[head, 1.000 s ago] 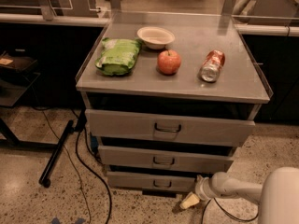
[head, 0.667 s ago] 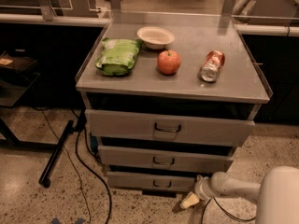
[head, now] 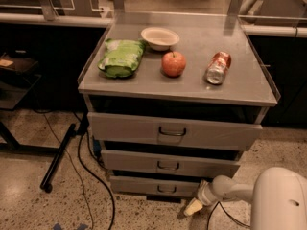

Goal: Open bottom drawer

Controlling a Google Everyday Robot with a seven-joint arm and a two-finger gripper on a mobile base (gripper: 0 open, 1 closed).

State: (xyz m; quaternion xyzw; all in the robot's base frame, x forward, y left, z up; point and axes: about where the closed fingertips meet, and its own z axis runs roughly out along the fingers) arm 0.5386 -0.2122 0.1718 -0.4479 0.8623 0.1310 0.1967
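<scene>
The bottom drawer (head: 153,186) is the lowest and shortest of three grey metal drawer fronts, with a small dark loop handle (head: 166,189) at its centre. Its front sits set back under the middle drawer (head: 168,164). My gripper (head: 193,207) hangs low near the floor, just in front of the bottom drawer's right end, on a white arm (head: 230,189) coming from the lower right. It is in front of the drawer, apart from the handle.
The cabinet top (head: 240,80) carries a green bag (head: 121,57), a white bowl (head: 159,37), a red apple (head: 173,63) and a can on its side (head: 218,67). A black pole (head: 60,155) and cables (head: 91,169) lie on the floor at the left.
</scene>
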